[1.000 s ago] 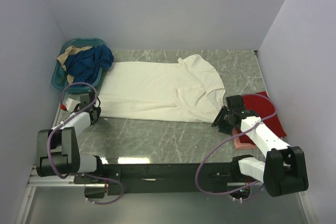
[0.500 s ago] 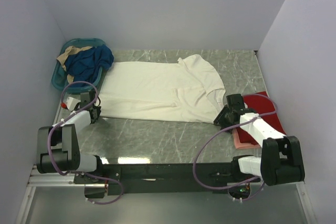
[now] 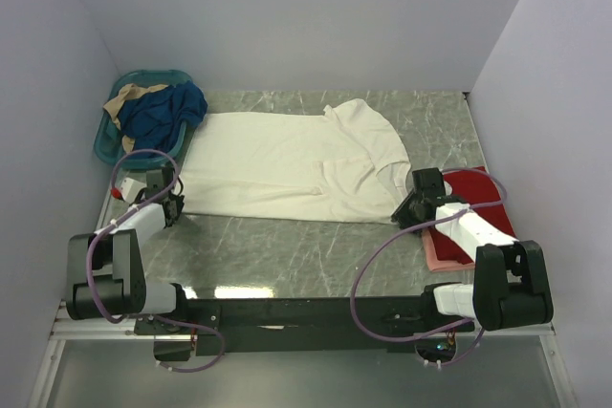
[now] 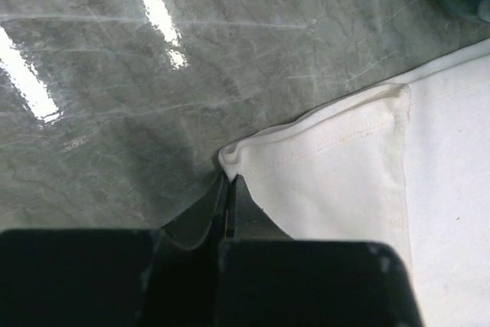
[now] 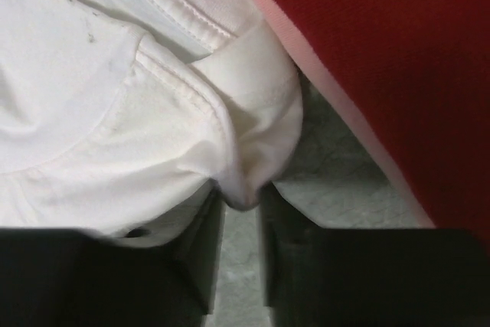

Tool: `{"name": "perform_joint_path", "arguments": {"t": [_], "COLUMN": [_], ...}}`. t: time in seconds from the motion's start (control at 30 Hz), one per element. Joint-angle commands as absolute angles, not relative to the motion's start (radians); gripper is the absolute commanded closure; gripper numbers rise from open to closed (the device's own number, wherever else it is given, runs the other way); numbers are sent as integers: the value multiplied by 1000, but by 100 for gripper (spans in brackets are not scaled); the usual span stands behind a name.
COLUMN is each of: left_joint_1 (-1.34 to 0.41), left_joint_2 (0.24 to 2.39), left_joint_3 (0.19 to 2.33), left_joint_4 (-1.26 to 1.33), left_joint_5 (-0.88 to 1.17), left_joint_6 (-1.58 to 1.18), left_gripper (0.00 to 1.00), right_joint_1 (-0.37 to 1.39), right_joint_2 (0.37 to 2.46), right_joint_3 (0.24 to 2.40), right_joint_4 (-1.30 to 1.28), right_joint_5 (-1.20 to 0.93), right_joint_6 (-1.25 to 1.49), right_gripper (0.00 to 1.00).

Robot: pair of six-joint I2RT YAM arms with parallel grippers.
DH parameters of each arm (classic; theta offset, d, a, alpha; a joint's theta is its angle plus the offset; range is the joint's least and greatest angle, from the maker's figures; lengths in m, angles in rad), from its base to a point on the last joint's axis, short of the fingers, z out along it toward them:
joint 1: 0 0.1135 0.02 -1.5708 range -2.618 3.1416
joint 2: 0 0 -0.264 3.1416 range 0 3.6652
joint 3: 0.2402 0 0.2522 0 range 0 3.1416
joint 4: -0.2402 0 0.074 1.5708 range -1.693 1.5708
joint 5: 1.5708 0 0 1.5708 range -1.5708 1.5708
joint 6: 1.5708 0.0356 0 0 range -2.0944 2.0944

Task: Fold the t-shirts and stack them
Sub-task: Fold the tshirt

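Note:
The cream-white t-shirt [image 3: 287, 164] lies spread flat across the marble table, neck to the right. My left gripper [image 3: 175, 209] is at its near-left hem corner. In the left wrist view the gripper [image 4: 230, 181] is shut on the tip of that hem corner [image 4: 337, 151]. My right gripper [image 3: 406, 209] is at the shirt's near-right edge. In the right wrist view the gripper [image 5: 241, 201] has a fold of cream cloth [image 5: 115, 112] between its closing fingertips. The red t-shirt [image 3: 478, 193] lies folded on the pink one [image 3: 440, 255] at the right, and it also shows in the right wrist view [image 5: 398, 51].
A teal plastic basket [image 3: 110, 136] stands at the back left corner and holds a blue cloth [image 3: 163, 114] and a tan one. White walls close in the table on the left, back and right. The arms' bases and cables fill the near edge.
My right arm has moved its gripper slightly back and onto the cream shirt's near-right edge, with its forearm still over the pink and red stack. The left gripper and the shirt have not moved.

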State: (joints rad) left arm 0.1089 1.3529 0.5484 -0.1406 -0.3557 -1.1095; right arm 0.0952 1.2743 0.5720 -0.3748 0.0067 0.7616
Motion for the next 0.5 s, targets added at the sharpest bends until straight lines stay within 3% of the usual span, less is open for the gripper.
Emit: {"name": "perform_joint_path", "arguments": {"t": [0.0,0.13,0.47], "left_joint_1": [112,110,110], "left_joint_2": [1322,1305,1111], "left_joint_3": [532,531,508], "left_joint_4": [-187,-198,-334], "left_joint_5": [-354,-367,-396], "left_joint_6": [-1078,-1078,-1114], "left_gripper": [99,99,99], "right_joint_1": [87,87,86], "right_joint_2": [1262,1258,1020], "right_joint_3": [572,581,569], "right_joint_4": [-341,-357,-523], "right_joint_5": [47,71,25], "right_joint_6": [770,758,712], "right_gripper": [75,100,100]}}
